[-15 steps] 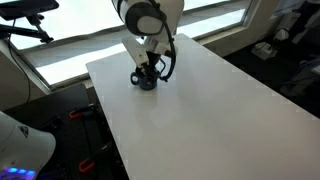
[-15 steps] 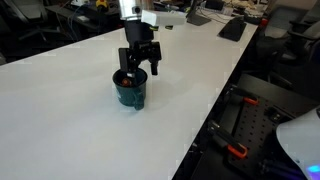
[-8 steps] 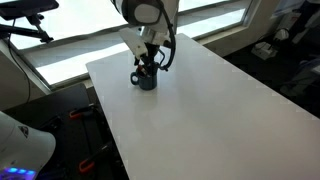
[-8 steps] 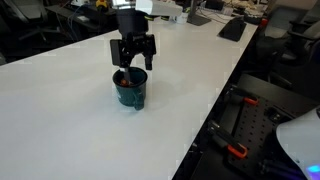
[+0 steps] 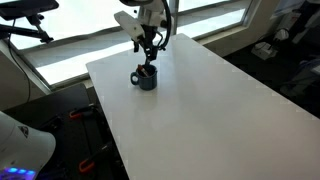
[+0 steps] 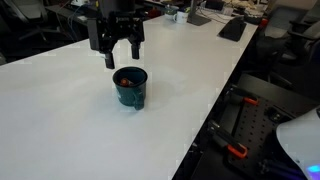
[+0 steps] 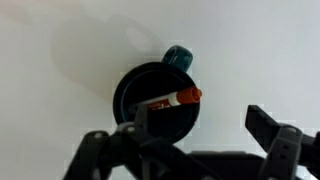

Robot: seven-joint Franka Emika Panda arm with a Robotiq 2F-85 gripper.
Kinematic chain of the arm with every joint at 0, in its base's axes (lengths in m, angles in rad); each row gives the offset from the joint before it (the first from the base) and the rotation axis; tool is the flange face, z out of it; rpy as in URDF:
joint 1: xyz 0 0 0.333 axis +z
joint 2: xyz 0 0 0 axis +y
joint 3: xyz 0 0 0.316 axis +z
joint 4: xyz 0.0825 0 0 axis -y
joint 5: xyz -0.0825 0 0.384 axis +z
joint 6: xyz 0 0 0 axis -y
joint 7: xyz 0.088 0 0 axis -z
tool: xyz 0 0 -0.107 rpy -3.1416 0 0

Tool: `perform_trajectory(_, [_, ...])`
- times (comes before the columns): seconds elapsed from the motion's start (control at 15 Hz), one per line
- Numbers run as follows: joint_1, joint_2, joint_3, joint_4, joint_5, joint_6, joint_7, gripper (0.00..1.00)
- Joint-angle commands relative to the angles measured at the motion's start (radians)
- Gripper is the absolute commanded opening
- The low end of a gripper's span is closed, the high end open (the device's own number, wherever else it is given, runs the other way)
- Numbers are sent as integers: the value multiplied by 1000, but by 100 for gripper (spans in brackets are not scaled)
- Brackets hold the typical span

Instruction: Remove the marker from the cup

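Note:
The cup [image 6: 131, 90] is a dark mug standing on the white table; it also shows in an exterior view [image 5: 146, 78] and from above in the wrist view [image 7: 132, 92], its handle [image 7: 178, 57] pointing to the top. The marker [image 7: 172, 99] lies slanted inside the cup, its orange-red end resting at the rim. My gripper [image 6: 122, 55] hangs above the cup, clear of it, open and empty. It also shows in an exterior view [image 5: 148, 47] and in the wrist view [image 7: 200, 125], where one finger overlaps the cup and the other is off to the side.
The white table [image 5: 200, 110] runs wide around the cup, with its edges [image 6: 215, 110] not far off. Desks with keyboards and clutter [image 6: 235, 25] stand beyond it. A window ledge [image 5: 70, 50] runs behind the table.
My gripper has risen from the cup's rim to well above it, still open. The marker stays in the cup, and the cup has not moved.

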Motion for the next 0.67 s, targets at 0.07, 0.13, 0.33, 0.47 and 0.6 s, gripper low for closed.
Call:
perform_trajectory(0.07, [13, 57, -24, 24, -60, 90, 116, 100])
perform_trajectory(0.13, [11, 72, -29, 22, -60, 130, 137, 100])
perform_trajectory(0.33, [-1, 116, -29, 19, 14, 229, 214, 100])
perform_trajectory(0.47, [-9, 136, -21, 18, 73, 259, 254, 100])
perform_trajectory(0.6, [-7, 132, -26, 10, 44, 244, 222, 100])
